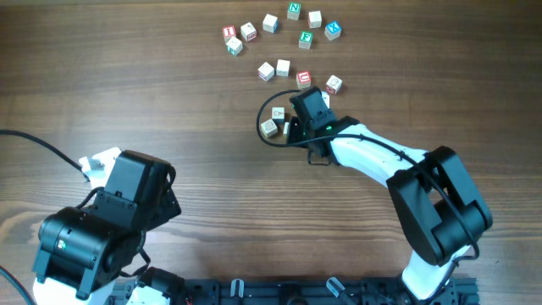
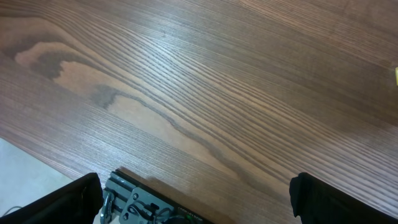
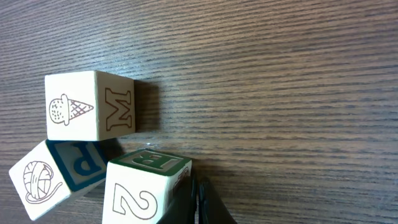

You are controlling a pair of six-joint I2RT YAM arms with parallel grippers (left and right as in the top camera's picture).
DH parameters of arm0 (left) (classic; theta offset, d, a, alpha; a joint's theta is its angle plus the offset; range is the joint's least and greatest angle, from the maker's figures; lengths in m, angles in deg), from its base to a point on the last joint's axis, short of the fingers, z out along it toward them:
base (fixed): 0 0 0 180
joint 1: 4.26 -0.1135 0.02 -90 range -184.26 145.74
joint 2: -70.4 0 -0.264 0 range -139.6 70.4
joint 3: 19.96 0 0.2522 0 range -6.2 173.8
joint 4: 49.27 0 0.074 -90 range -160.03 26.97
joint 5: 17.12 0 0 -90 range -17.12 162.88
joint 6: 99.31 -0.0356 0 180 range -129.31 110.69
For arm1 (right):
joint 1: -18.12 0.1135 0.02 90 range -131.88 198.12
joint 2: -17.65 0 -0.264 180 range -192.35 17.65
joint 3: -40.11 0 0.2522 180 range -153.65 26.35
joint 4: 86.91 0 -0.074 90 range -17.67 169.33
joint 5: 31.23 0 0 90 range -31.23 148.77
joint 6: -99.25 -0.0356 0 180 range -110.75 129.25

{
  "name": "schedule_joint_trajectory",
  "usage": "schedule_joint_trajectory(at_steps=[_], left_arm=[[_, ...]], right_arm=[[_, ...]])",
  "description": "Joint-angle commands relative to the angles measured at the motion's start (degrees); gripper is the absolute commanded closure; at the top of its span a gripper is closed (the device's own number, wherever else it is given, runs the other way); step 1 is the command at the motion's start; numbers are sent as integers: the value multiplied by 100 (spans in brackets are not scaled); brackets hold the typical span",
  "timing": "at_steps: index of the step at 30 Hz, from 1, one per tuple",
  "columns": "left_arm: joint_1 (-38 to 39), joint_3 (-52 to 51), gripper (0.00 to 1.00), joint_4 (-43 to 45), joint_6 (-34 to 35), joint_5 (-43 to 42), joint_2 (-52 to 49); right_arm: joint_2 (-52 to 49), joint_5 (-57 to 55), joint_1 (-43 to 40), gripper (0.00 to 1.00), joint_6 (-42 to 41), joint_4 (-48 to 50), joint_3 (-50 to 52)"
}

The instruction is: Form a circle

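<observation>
Fifteen alphabet cubes (image 1: 283, 67) show overhead on the table (image 1: 169, 85), twelve scattered beyond the right gripper (image 3: 196, 199), whose jaws are closed empty beside three cubes, while the left gripper (image 2: 199, 205) gapes wide, empty.

In your right wrist view, the upper cube (image 3: 90, 106) reads M beside an ice-cream cone drawing, the cube at its 7 o'clock (image 3: 59, 173) shows a blue P, and the cube at 5 o'clock (image 3: 146, 186) bears a 2; overhead, one far cube (image 1: 294, 10) reads N.
</observation>
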Motion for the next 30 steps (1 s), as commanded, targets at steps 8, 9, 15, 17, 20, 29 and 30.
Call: schedule_joint_trajectory(at_steps=[8, 9, 15, 17, 20, 29, 30], left_arm=[[-33, -22, 0, 2, 94, 4, 13], [-33, -22, 0, 2, 94, 4, 13], [-33, -22, 0, 2, 94, 4, 13], [-33, -22, 0, 2, 94, 4, 13], [-33, -22, 0, 2, 94, 4, 13], [-33, -22, 0, 2, 94, 4, 13], [-33, -22, 0, 2, 94, 4, 13]], right_arm=[[-96, 199, 59, 95, -17, 13, 59], [-96, 201, 81, 95, -120, -55, 59], [-96, 160, 411, 95, -223, -144, 59], [-96, 9, 470, 95, -232, -127, 59], [-96, -20, 472, 95, -238, -133, 59], [-98, -490, 466, 96, -595, -455, 59], [-96, -555, 459, 95, -667, -455, 59]])
